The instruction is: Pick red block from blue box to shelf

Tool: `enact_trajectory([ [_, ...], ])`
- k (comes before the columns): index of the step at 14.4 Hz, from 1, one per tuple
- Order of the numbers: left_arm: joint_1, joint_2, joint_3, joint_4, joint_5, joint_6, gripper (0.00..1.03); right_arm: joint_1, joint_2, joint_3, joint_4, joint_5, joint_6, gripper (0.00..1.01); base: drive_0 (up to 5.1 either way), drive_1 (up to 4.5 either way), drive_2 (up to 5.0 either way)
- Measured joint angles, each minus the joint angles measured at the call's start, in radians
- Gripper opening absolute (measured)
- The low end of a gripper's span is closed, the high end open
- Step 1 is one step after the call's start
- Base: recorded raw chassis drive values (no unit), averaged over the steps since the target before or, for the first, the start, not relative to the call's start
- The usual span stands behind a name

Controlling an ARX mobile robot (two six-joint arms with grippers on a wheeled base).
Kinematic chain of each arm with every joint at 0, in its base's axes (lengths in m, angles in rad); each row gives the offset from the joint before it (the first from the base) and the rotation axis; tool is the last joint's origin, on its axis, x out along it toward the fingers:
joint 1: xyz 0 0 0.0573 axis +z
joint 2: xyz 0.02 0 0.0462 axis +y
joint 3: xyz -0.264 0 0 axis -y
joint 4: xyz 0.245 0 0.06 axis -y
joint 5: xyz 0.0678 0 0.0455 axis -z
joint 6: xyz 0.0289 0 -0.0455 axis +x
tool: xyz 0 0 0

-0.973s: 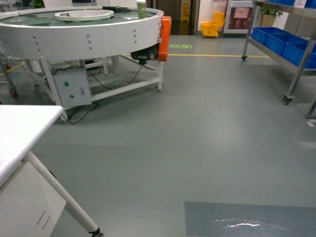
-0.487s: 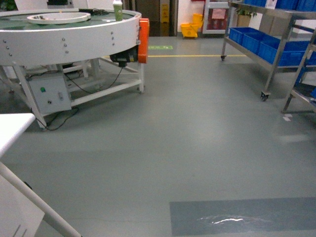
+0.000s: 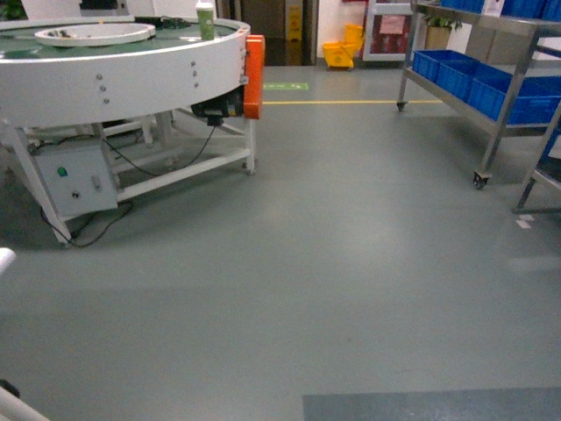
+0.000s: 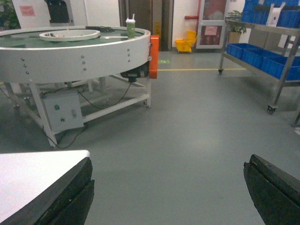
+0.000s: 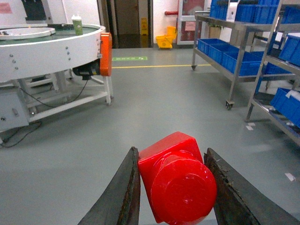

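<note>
Grey floor [image 3: 351, 263] fills the head view; a round white conveyor table [image 3: 123, 70] stands upper left with an orange panel [image 3: 253, 76] on its side, and the shelf [image 3: 491, 79] of steel tiers holding dark blue crates [image 3: 456, 70] runs along the right. No gripper appears in this view.

Left wrist view: left gripper [image 4: 166, 192] spread wide, nothing between its dark fingers [image 4: 61, 197]; a white tabletop corner [image 4: 33, 173] lies under the left finger.

Right wrist view: right gripper [image 5: 176, 187] pinches the red block [image 5: 176, 180], stud toward the camera, above bare floor; the shelf stands well apart at right.
</note>
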Motion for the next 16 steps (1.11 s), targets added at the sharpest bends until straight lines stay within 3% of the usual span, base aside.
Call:
enact_trajectory([
  [10, 0.0, 0.0, 0.0, -0.003, 0.0, 0.0, 0.98, 0.0, 0.0, 0.0, -0.001, 0.0, 0.0, 0.33, 0.0, 3.93, -4.0],
  [16, 0.0, 0.0, 0.0, -0.003, 0.0, 0.0, 0.98, 0.0, 0.0, 0.0, 0.0, 0.0, 0.0, 0.32, 0.5, 2.64, -3.0],
])
